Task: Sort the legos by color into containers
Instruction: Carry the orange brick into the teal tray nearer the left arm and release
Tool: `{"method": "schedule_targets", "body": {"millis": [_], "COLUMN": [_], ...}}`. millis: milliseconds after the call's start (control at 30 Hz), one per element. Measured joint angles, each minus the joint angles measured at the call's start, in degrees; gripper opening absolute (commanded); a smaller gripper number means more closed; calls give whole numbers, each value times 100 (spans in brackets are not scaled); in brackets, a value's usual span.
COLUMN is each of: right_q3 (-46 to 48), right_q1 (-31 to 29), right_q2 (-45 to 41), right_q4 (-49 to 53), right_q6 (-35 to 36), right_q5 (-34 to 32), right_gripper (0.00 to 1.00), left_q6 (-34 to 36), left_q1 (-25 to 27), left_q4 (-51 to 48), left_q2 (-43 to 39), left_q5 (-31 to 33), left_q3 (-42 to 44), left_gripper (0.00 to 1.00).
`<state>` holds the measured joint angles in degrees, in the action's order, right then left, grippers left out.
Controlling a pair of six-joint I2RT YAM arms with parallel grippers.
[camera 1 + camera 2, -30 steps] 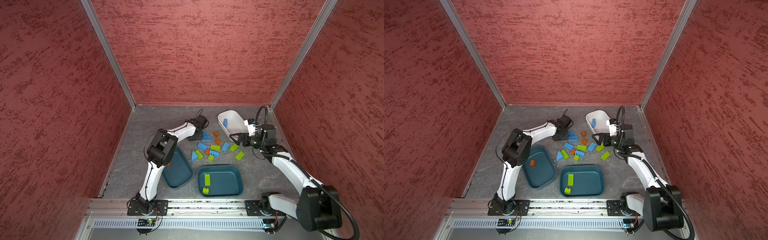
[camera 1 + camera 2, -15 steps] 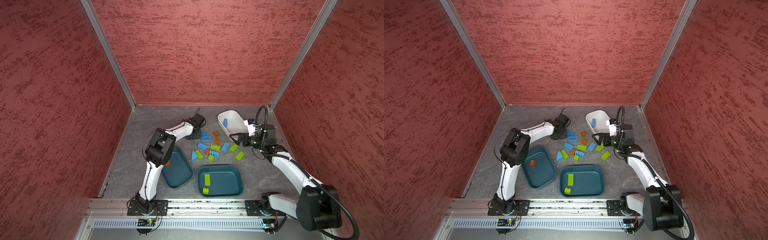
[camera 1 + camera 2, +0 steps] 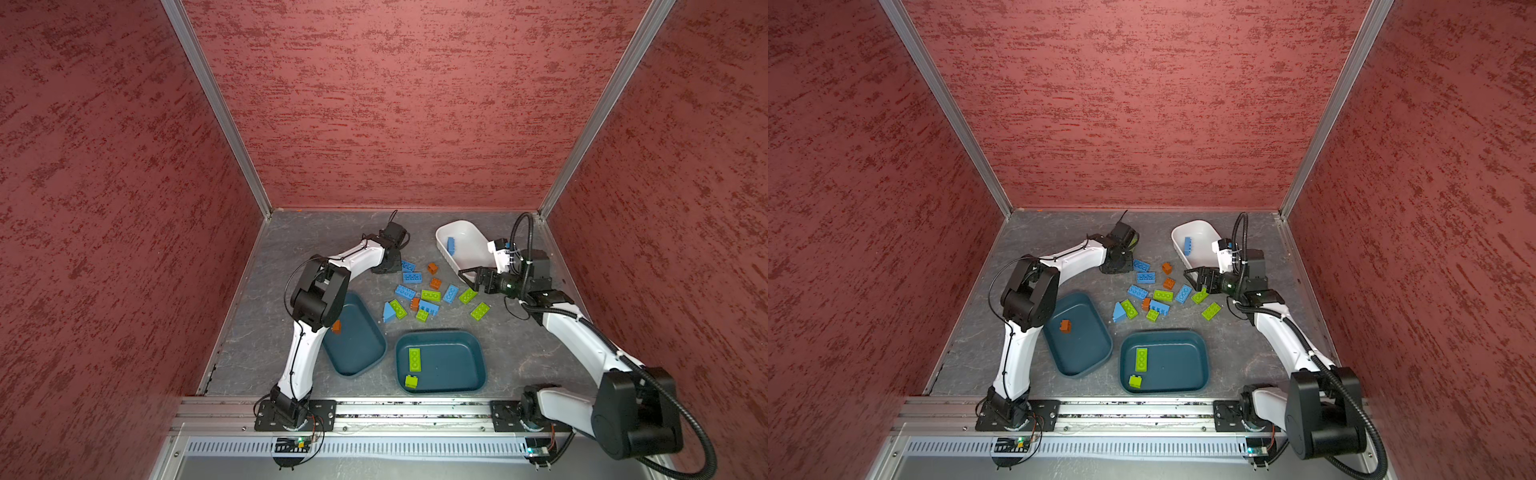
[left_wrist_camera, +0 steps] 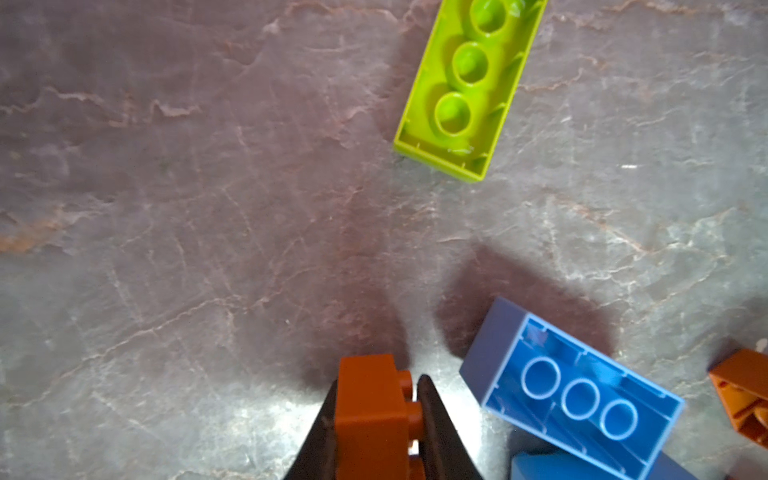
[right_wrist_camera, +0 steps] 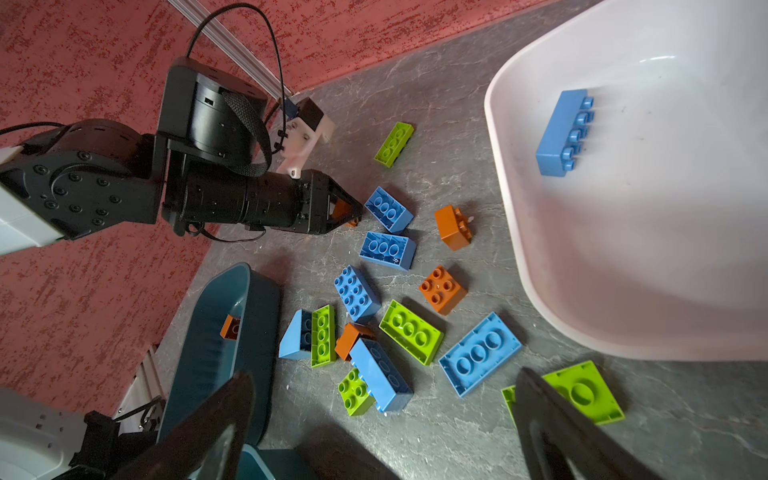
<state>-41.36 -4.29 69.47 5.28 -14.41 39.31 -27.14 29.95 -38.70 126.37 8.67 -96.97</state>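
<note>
My left gripper (image 4: 376, 386) is shut on an orange-brown lego (image 4: 370, 415), low over the floor at the pile's far left edge (image 3: 390, 266). Loose blue, green and orange-brown legos (image 3: 430, 295) lie in the middle. My right gripper (image 3: 467, 278) hangs open and empty over the pile's right side, its fingers (image 5: 540, 407) above a green lego (image 5: 582, 390). The white container (image 3: 469, 245) holds one blue lego (image 3: 450, 245). The left teal container (image 3: 357, 345) holds an orange-brown lego (image 3: 336, 326). The right teal container (image 3: 453, 361) holds two green legos (image 3: 414, 359).
An upturned green brick (image 4: 465, 87) and an upturned blue brick (image 4: 573, 395) lie on the floor close to my left gripper. Red walls enclose the grey floor (image 3: 291, 249) on three sides. A metal rail (image 3: 395, 409) runs along the front.
My left gripper's jaws have closed on the orange-brown brick, and that arm has shifted slightly towards the back wall. The right arm has not moved.
</note>
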Motion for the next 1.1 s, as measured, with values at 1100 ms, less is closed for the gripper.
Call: {"method": "schedule_targets", "body": {"millis": [1100], "right_q3": [210], "right_q1": [-686], "right_q2": [304], "right_q4": [-1314], "right_q6": [-807], "right_q5": [778], "right_gripper": [97], "left_q6": [-1147], "left_q1": [140], "left_q4": [-1547], "left_q2": [-4715], "left_q5": [337], "left_q3": [4546], "left_gripper": [22]}}
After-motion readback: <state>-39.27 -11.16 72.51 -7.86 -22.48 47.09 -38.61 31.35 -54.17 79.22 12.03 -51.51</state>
